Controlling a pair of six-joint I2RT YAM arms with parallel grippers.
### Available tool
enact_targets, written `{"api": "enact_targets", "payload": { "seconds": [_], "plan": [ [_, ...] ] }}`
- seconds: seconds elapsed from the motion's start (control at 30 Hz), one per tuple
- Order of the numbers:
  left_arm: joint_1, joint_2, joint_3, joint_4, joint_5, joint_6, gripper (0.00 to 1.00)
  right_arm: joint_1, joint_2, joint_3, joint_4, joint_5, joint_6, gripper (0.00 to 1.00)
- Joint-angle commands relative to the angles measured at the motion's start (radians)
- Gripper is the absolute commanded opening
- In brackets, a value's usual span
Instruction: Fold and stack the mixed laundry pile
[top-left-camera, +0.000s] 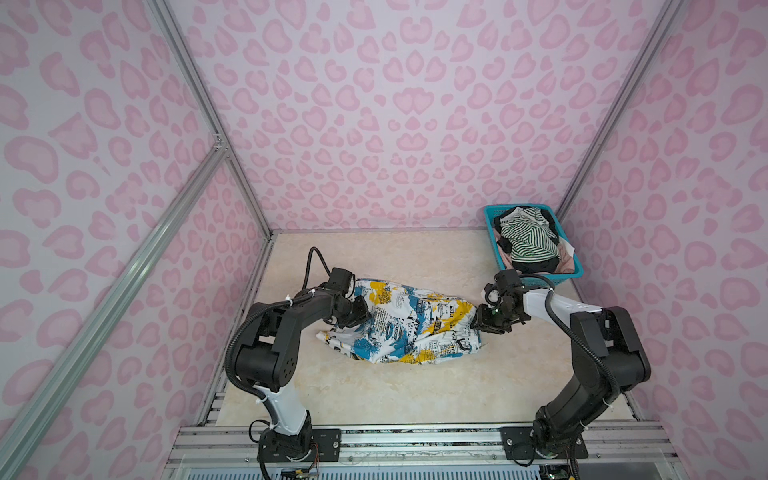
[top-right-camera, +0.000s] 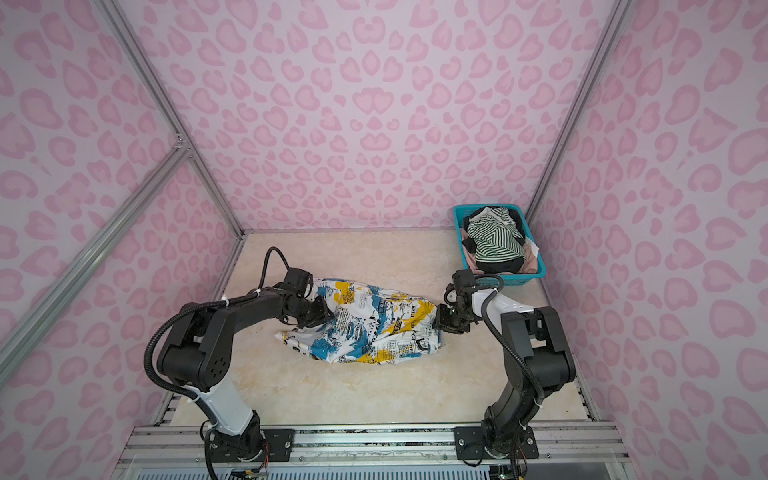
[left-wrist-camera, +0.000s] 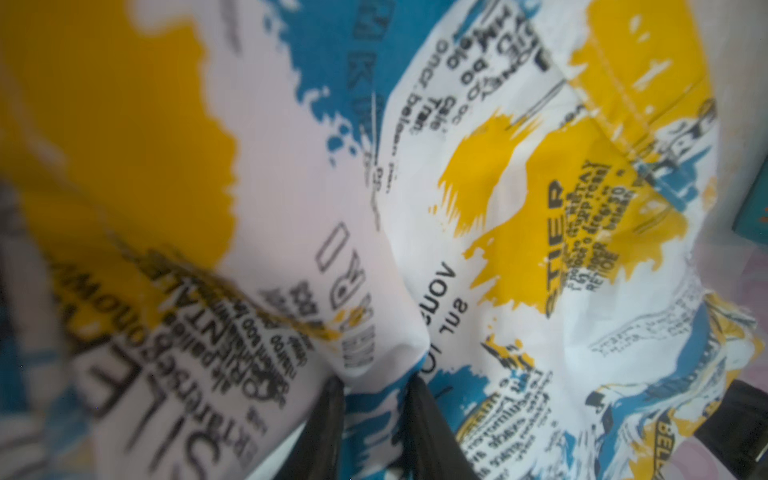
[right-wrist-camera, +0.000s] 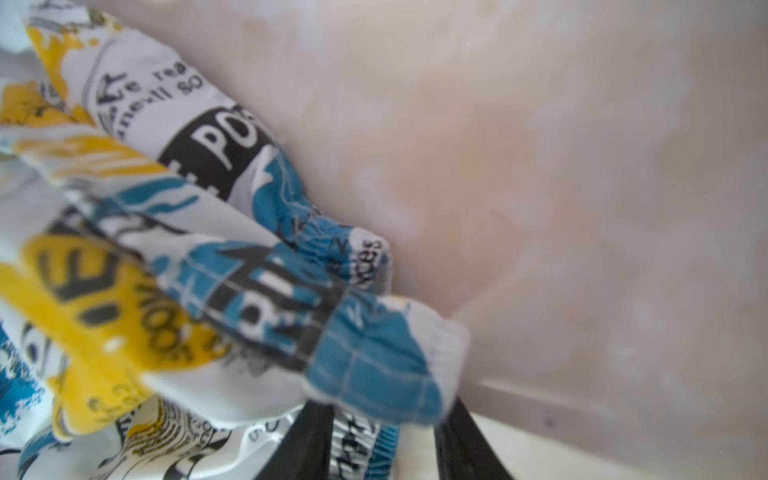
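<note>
- I see the left gripper (left-wrist-camera: 376, 388) partly open at a fold of the printed garment (top-left-camera: 409, 324).
- The right gripper (right-wrist-camera: 386, 419) straddles its hem, jaws partly apart; I can't tell if it grips.

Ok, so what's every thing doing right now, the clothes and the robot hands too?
printed garment, crumpled on the table, unfolded.
left gripper, partly open at the printed garment.
right gripper, jaws apart around its elastic edge.
striped top, bunched on top in the basket.
black garment, under the striped top.
pink garment, tucked at the basket's side.
basket, upright, full.
</note>
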Motion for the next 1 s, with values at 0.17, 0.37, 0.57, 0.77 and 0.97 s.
{"api": "enact_targets", "payload": {
  "seconds": [0.17, 0.37, 0.57, 0.77, 0.97],
  "plan": [
    [0.0, -0.089, 0.017, -0.159, -0.145, -0.01, 0.31, -0.005, -0.115, -0.054, -0.091, -0.104, -0.098, 0.66],
    [-0.002, -0.105, 0.159, -0.221, -0.155, 0.013, 0.31, -0.016, -0.154, -0.174, -0.041, -0.156, -0.065, 0.68],
    [-0.054, -0.118, 0.203, -0.206, -0.122, 0.069, 0.3, -0.019, -0.112, -0.23, 0.085, -0.253, 0.008, 0.71],
    [-0.21, -0.048, 0.217, -0.134, -0.12, 0.088, 0.28, -0.024, -0.076, -0.251, 0.155, -0.28, 0.058, 0.7],
    [-0.292, 0.076, 0.236, -0.027, -0.091, 0.032, 0.26, -0.048, -0.085, -0.286, 0.202, -0.292, 0.096, 0.69]
  ]
}}
